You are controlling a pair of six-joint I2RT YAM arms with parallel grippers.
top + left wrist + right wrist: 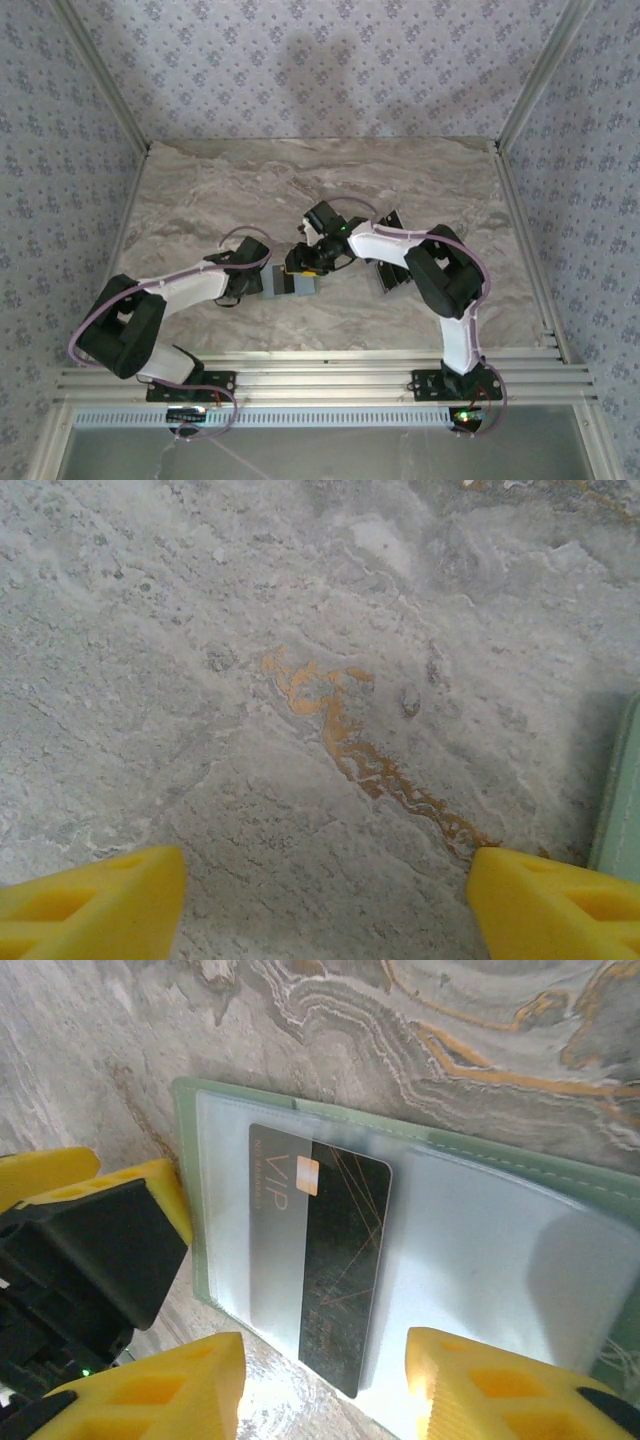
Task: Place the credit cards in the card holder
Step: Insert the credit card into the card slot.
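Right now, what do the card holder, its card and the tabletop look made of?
Card holder: sage-green, matte, likely faux leather or fabric; stitched seam along its edge.
Its sleeve: clear glossy plastic, hazy glare.
Card: likely plastic, dark semi-gloss face with fine gold lines, VIP print.
Tabletop: marble-look, grey with ochre veins; stone or laminate, can't tell.

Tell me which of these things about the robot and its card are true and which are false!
1. The card holder is green. True.
2. The black card says VIP. True.
3. The card holder lies shut. False: it lies open, with the black card partly inside a clear pocket.
4. The left gripper clamps a card. False: its jaws stand wide open over the marble table, with nothing between them.
5. The right gripper has its jaws apart. True.
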